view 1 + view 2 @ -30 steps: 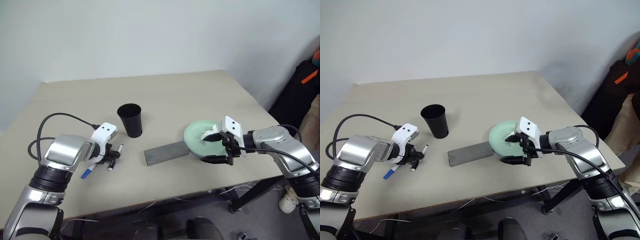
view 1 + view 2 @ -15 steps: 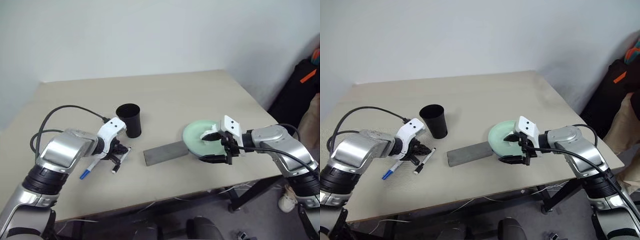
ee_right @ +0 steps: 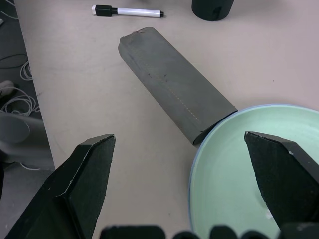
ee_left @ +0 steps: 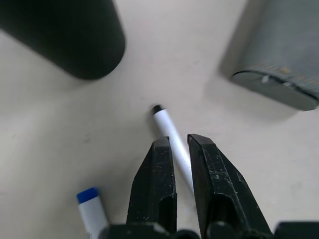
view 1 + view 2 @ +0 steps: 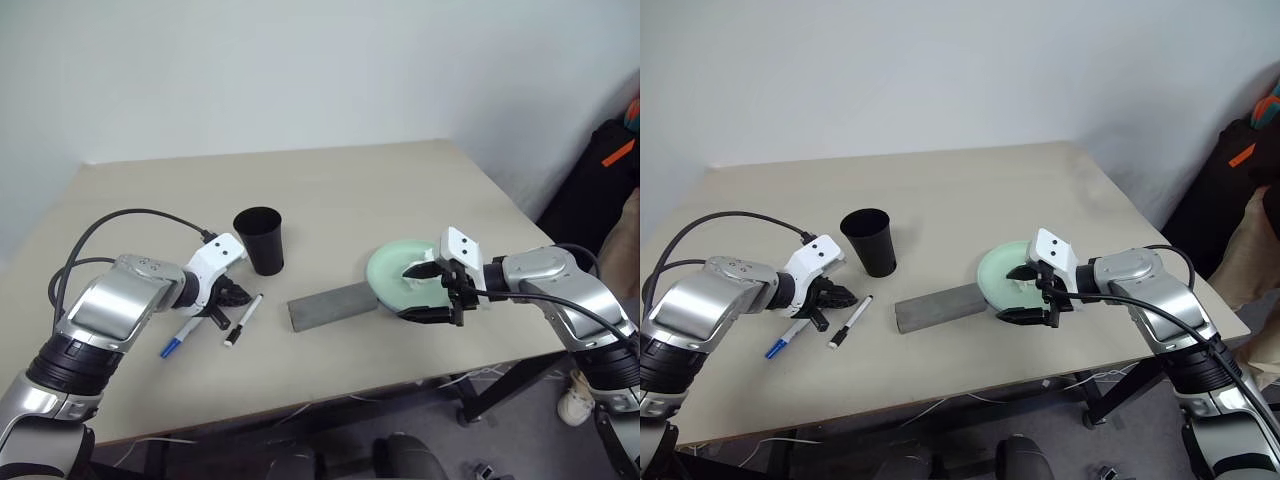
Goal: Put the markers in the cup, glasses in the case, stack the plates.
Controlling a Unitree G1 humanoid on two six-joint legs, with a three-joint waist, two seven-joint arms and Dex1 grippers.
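Beige counter [image 5: 400, 190]: broad bare room toward twelve o'clock, near edge close behind the work at six. Mint green plate [image 5: 392, 268] at four o'clock, seated on a light blue rim, so apparently stacked already; right fingers [image 3: 199, 184] spread wide above it. Closed grey case [image 5: 332, 304] touching that plate's nine o'clock side, glasses unseen. Black cup [image 5: 260, 240] upright at ten o'clock, mouth free for dropping in. Dark-tipped marker [image 5: 243, 320] and blue-capped marker [image 5: 180, 338] flat on the counter at eight, outside the cup. Left fingers [image 4: 180, 149] nearly pressed together, beside and above the dark-tipped marker's barrel; not pinching it.
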